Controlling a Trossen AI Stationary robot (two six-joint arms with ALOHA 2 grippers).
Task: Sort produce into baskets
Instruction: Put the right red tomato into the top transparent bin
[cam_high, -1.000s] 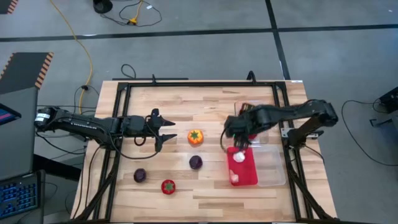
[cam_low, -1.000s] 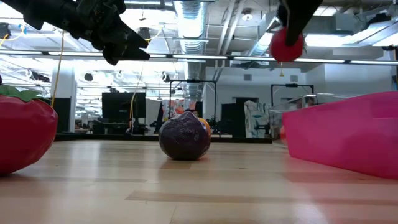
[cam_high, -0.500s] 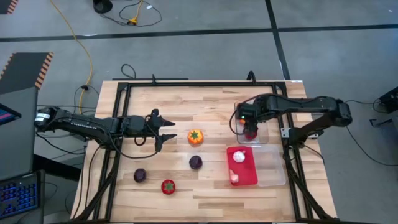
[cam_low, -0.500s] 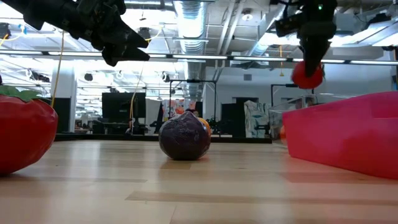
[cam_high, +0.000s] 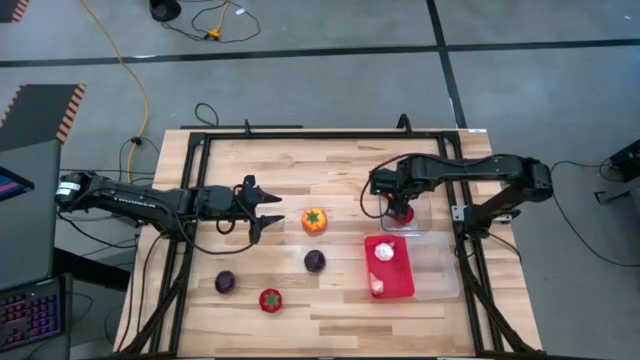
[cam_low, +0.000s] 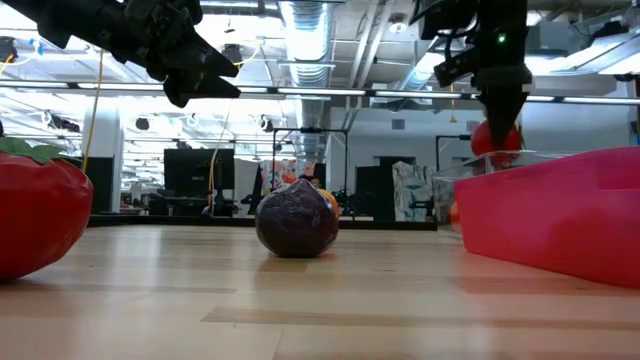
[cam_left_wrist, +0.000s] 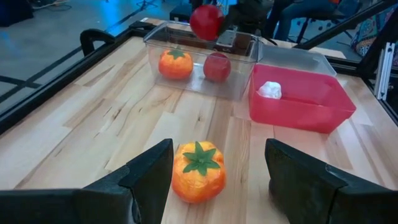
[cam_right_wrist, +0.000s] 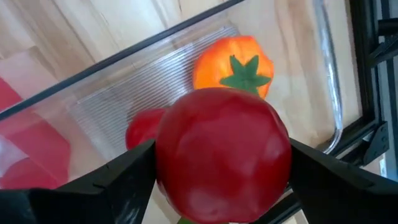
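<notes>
Right gripper (cam_high: 400, 207): clamped on a red round piece (cam_right_wrist: 222, 152), above the clear tray (cam_left_wrist: 200, 59).
Clear tray: holds an orange piece (cam_left_wrist: 175, 63) and a red one (cam_left_wrist: 216, 66).
Red tray (cam_high: 390, 268): two white pieces, probably garlic.
Left gripper (cam_high: 268, 209): fingers spread, beside a loose orange piece (cam_high: 315, 220).
</notes>
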